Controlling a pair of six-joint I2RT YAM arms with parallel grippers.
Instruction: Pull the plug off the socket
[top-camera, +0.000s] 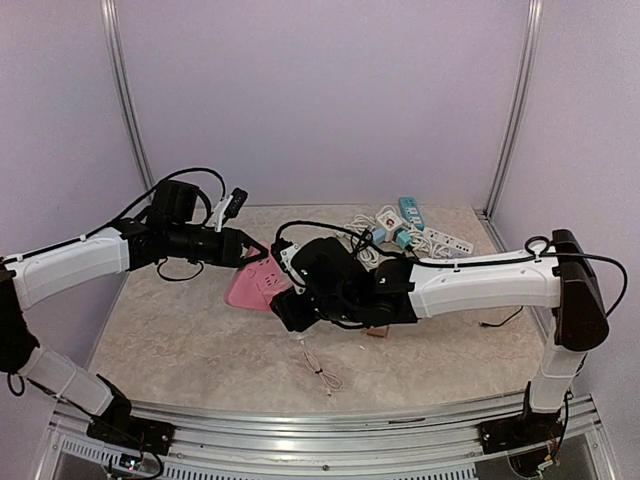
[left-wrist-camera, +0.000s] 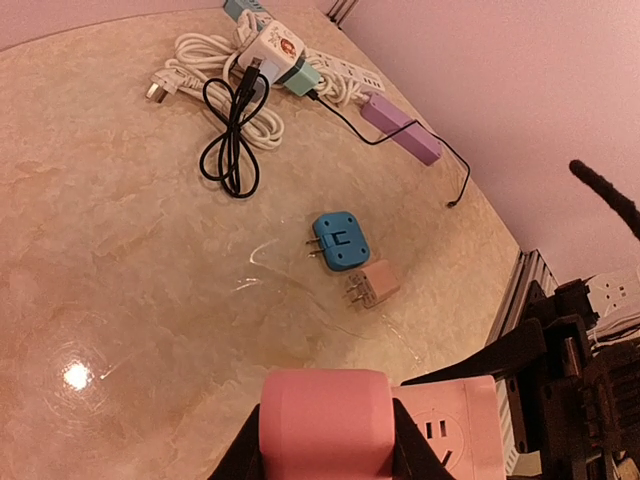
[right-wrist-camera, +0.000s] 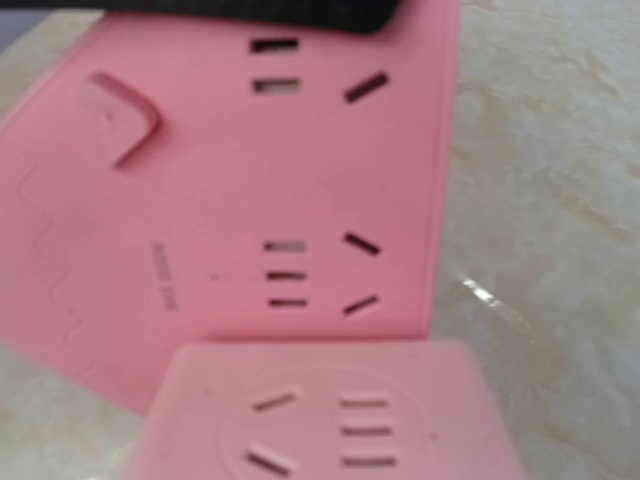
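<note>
Top view, pink socket strip (top-camera: 248, 288): is held up above the table (top-camera: 170, 340), between the two arms' heads.
Top view, left gripper (top-camera: 248, 250): at the strip's far left end, touching it.
Top view, right gripper (top-camera: 290, 300): over the strip's right end; its fingers are hidden under the wrist.
Top view, spare strips and cables (top-camera: 410, 230): piled far right of the pink strip, well apart.
Left wrist, fingers (left-wrist-camera: 240, 462): clenched on a pink end of the strip (left-wrist-camera: 325, 415), one on each side.
Left wrist, blue adapter (left-wrist-camera: 340, 242) and peach adapter (left-wrist-camera: 372, 285): just beside each other, beyond the strip.
Left wrist, black cable (left-wrist-camera: 235, 130): farther beyond the strip.
Right wrist, strip face (right-wrist-camera: 230, 200): fills the view, its slots open.
Right wrist, pink plug block (right-wrist-camera: 320, 420): at the strip's near edge; whether it is seated I cannot tell.
Right wrist, fingers: out of sight, so I cannot tell if they grasp anything.
</note>
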